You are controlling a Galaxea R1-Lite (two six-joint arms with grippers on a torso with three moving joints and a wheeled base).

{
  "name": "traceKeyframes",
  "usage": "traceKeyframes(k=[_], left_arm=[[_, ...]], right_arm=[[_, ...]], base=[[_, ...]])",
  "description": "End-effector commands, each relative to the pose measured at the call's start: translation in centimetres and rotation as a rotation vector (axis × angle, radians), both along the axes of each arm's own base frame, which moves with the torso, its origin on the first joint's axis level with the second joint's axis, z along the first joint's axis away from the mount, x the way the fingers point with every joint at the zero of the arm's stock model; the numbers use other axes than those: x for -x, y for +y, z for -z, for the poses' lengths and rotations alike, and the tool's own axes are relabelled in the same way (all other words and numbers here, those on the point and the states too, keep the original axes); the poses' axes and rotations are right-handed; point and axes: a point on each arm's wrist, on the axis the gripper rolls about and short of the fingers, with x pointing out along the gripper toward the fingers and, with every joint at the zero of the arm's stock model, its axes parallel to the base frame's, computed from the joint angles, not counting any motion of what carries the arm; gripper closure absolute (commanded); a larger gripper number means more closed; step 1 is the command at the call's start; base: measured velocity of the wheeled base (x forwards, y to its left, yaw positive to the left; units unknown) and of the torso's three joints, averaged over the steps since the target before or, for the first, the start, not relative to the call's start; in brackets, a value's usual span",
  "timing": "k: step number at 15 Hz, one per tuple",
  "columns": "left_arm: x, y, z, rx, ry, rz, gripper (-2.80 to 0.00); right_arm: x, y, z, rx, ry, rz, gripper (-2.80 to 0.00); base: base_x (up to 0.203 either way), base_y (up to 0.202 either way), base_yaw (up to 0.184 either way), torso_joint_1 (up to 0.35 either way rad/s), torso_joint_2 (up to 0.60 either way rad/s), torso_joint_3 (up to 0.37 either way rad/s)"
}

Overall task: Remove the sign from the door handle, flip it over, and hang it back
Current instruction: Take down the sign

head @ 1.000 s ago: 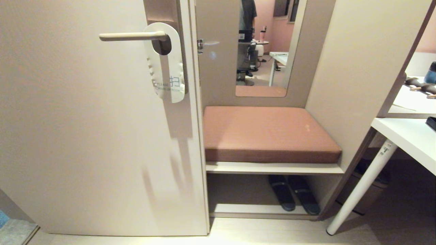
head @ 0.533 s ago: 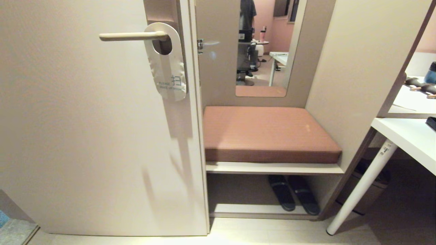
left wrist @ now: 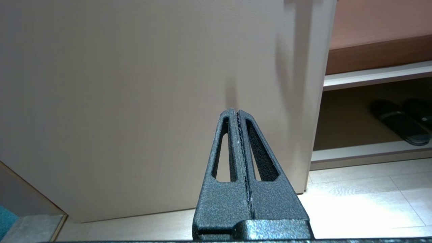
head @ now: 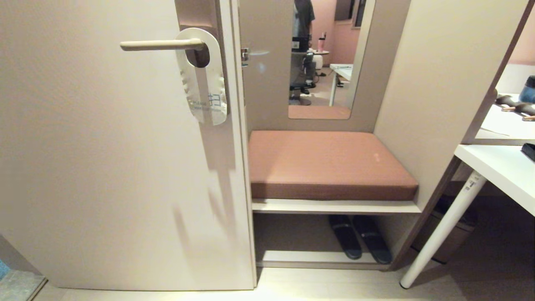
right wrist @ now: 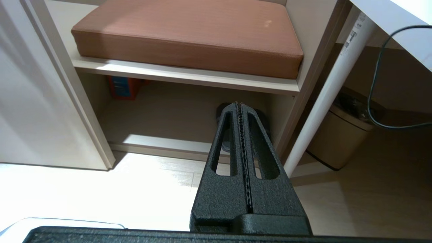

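sign (head: 203, 90): glossy white card or plastic, smooth, glare across its face.
door handle (head: 161, 44): matt cream lever, smooth.
door (head: 104, 167): matt beige laminate, even.
latch (head: 245, 53): shiny metal, at 3 o'clock of the handle.
cushion (head: 326, 163): brown woven cloth, fine ribbing.
left claw (left wrist: 238, 113): black, rough textured finish.
right claw (right wrist: 239, 105): same pebbled black finish.
floor (head: 334, 284): pale, light sheen.

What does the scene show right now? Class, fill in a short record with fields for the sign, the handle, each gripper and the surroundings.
sign: sign hangs by its hole on the door handle, white side out
left gripper: left gripper shut, empty, low before the door
right gripper: right gripper shut, empty, low toward the shelf under the cushion
under the shelf: dark slippers
far right: white table leg
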Motion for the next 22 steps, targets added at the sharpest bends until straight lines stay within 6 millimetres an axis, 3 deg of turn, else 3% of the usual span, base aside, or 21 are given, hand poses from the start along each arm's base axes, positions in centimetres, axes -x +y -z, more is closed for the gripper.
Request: traceKeyframes(k=[1,16,22], left_arm=[[-0.01,0.0,0.0,-0.003,0.001,0.0,0.0],[-0.01,0.0,0.02,0.004,0.003,-0.002,0.0],[-0.01,0.01,0.02,0.011,0.003,-0.003,0.0]], right_arm=[[0.0,0.0,0.0,0.0,0.001,-0.001,0.0],[0.0,0.0,0.0,0.0,0.001,-0.001,0.0],[0.0,0.0,0.0,0.0,0.001,-0.001,0.0]], base=[[0.0,0.0,0.0,0.0,0.0,0.0],[0.001,0.169,-0.002,0.003,0.0,0.002],[0.0,0.012,0.0,0.001,0.0,0.001]])
